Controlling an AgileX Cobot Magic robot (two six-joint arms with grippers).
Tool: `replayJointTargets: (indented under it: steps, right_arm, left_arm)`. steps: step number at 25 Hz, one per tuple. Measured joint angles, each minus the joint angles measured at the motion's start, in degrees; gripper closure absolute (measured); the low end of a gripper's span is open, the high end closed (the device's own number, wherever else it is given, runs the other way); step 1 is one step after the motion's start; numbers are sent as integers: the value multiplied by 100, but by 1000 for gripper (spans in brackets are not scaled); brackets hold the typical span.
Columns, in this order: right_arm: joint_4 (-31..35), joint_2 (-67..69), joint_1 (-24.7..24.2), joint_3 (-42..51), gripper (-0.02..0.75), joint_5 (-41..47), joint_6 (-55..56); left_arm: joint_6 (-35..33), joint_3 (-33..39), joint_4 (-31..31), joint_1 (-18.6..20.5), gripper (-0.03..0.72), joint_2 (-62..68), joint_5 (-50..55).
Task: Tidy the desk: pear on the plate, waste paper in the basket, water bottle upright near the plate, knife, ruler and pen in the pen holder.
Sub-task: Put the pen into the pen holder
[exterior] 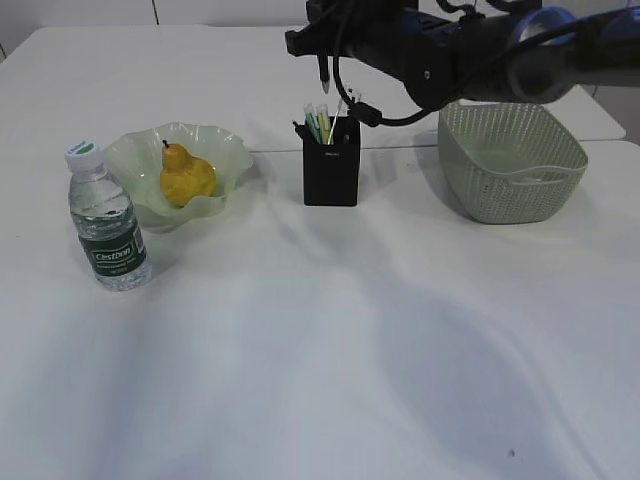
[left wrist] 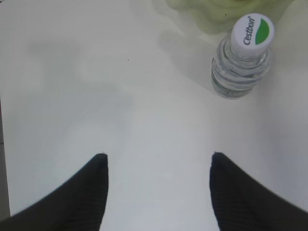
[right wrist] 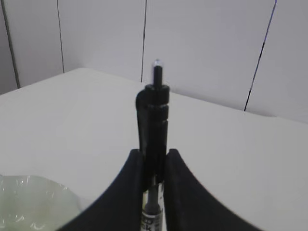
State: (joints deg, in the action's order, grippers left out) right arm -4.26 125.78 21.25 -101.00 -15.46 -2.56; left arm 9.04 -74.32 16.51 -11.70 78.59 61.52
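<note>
**Pinching a slim pen above the holder**

Clamping on a pen (right wrist: 154, 139), the right gripper (right wrist: 154, 166) has its two dark fingers pressed together against the black barrel, with the top end standing up past them in the wrist view. In the exterior view the pen (exterior: 324, 72) hangs roughly upright under the right arm, just above and slightly left of the pen holder (exterior: 331, 170), apart from it. I judge the pen light, stiff and smooth; a thin round barrel can swivel or slide in a narrow pinch, so a hold near mid-barrel, as now, seems soundest. The holder already carries several upright items, leaving little free room, and being a light box it may shift if nudged.

The left gripper (left wrist: 159, 192) stands with its jaws well apart and nothing between them, over bare desk (left wrist: 96, 96). The water bottle (left wrist: 243, 57) stands upright far-right of it, just beside the plate (exterior: 225, 150).

On the plate sits the pear (exterior: 186, 176). The basket (exterior: 510, 165) stands at the far right; its contents are not clear.
</note>
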Motion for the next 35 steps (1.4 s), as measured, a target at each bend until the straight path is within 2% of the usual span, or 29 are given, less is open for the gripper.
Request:
replayJointTargets:
  steps: [35]
  right_arm:
    - [0, 1029, -133, 13, 652, -196, -10]
  left_arm:
    - [0, 0, 0, 0, 222, 0, -75]
